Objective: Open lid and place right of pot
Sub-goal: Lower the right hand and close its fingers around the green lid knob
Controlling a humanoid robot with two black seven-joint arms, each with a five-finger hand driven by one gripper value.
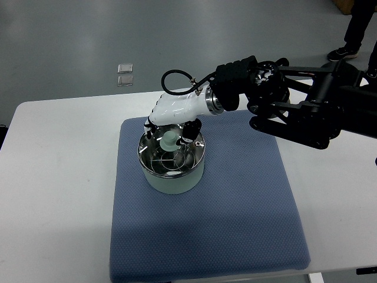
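Right hand (171,121) reaching in from the right, directly over the pot (172,160) on the blue mat (235,200), white fingers (189,131) curled around the pale lid knob (169,140), lid still seated, bare mat rightward for set-down.

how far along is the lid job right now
Early. Done: the right hand has reached the pot on the blue mat. In hand: its fingers sit around the lid's pale knob, though a firm grip isn't clear. Left: the glass lid still sits on the pot; it needs lifting and setting on the mat right of the pot.
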